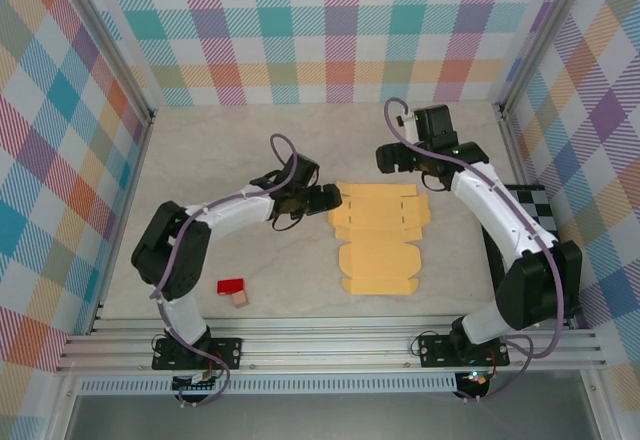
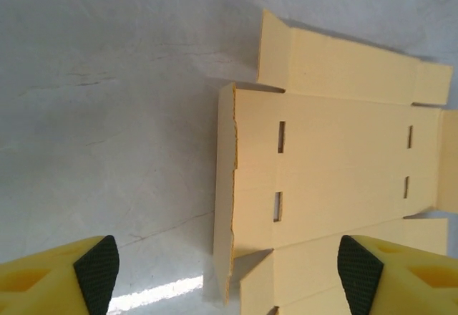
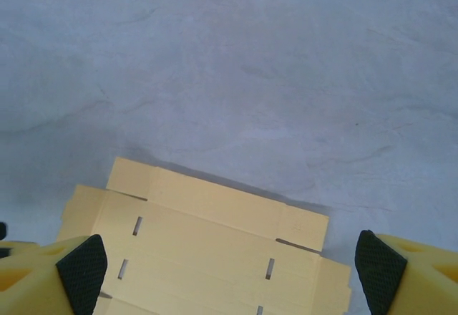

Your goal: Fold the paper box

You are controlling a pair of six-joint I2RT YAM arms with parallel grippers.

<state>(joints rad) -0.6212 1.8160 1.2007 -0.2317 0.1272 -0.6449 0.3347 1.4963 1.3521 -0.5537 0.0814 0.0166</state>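
The left gripper (image 1: pixel 327 200), jaws apart, hangs at the left edge of the paper box (image 1: pixel 380 235), a flat sheet on the table (image 1: pixel 230 150). It should lift that slightly raised edge squarely along its crease while the right gripper (image 1: pixel 388 157), also apart over the far edge, steadies the sheet.

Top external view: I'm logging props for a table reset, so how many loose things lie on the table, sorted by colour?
pale yellow-orange flat die-cut card sheet: 1
small red block: 1
tiny tan wooden cube: 1
Total: 3
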